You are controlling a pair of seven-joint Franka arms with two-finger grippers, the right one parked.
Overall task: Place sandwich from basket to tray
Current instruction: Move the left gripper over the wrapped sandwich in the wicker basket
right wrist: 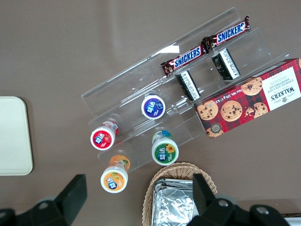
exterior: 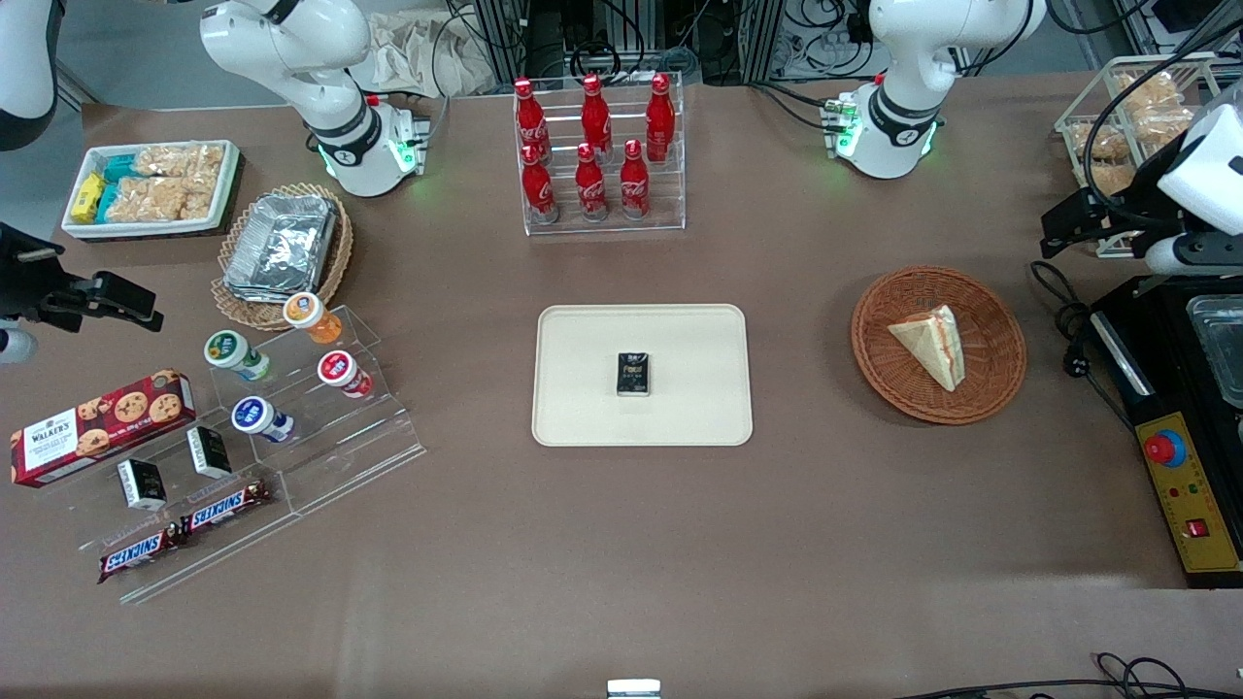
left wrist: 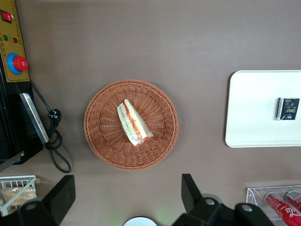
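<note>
Front view: sandwich (exterior: 932, 342) lies flat in the basket (exterior: 991, 388), a wedge with its point toward the camera. Basket sits toward the working arm's end of the table, well apart from the tray (exterior: 583, 388). Tray is mid-table and carries only a small dark packet (exterior: 633, 375) near its centre. A rack of red cola bottles (exterior: 594, 146) stands farther from the camera than the tray. The left arm's gripper (exterior: 1068, 228) is at the picture's edge, above the table, beside the basket and higher than it; fingers read poorly from here.

Left wrist view: looks straight down on the basket (left wrist: 99, 141). Sandwich (left wrist: 133, 122) shows its cut edge here, red-orange and green layers along it, which the front view barely gives. Gripper (left wrist: 127, 195) has both fingers (left wrist: 63, 195) spread wide, nothing between them, hanging well above the table and far above the basket rim, not touching it. Tray (left wrist: 254, 127) and dark packet (left wrist: 287, 108) also show. A red stop button (left wrist: 18, 63) on a yellow panel lies beside the basket; a black cable (left wrist: 54, 141) coils between them.

Right wrist view: no sandwich, no sandwich basket. Only a corner of the tray (right wrist: 14, 141), plus the clear stepped stand (right wrist: 155, 80) with Snickers bars (right wrist: 207, 44), small lidded cups (right wrist: 153, 107), a cookie box (right wrist: 249, 99), and a lighter wicker basket holding foil containers (right wrist: 176, 207).
</note>
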